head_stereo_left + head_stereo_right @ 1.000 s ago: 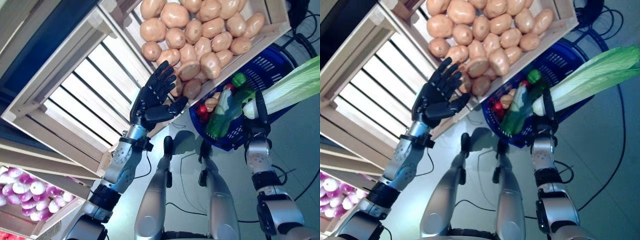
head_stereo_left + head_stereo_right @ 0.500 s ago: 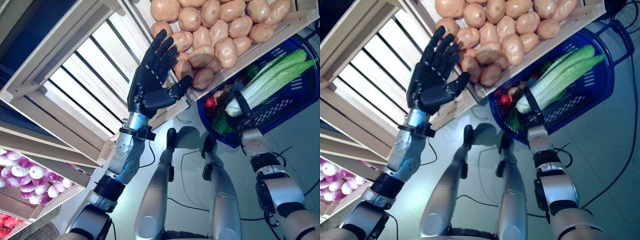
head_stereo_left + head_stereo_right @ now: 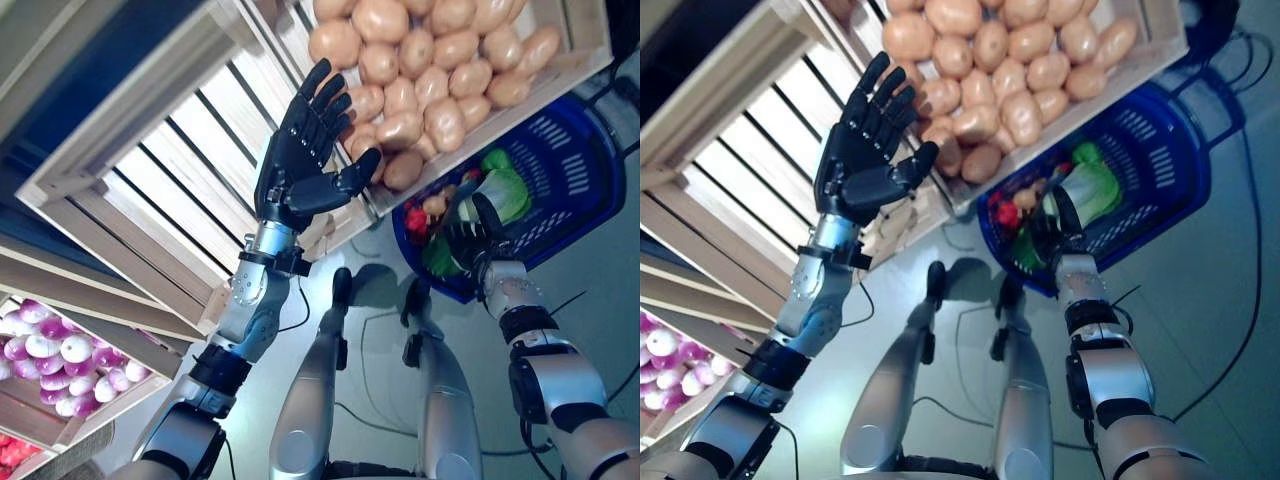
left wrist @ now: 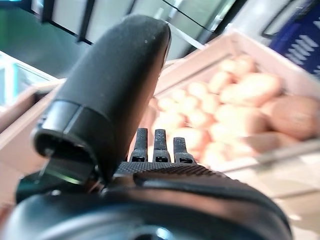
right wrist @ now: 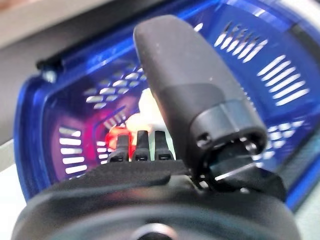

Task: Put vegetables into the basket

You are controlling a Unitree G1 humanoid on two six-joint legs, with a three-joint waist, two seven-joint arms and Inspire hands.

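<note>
The right hand (image 3: pixel 478 238) hung over the blue basket (image 3: pixel 575 175), fingers spread and holding nothing. Just past its fingertips, at about 1 o'clock, the cabbage (image 3: pixel 503 190) lay inside the basket beside a small red vegetable (image 3: pixel 414 219) and a potato (image 3: pixel 434 205). This drop looked finished. The left hand (image 3: pixel 300 160), open and empty, was raised before the crate of potatoes (image 3: pixel 440 55). Next would likely be reaching for another vegetable, needing a firm closing grip.

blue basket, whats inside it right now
Inside the blue basket lie a pale green cabbage, something red, a brownish potato-like piece and a dark green item. The right hand hovers over them, open, covering whatever lies beneath it.
</note>
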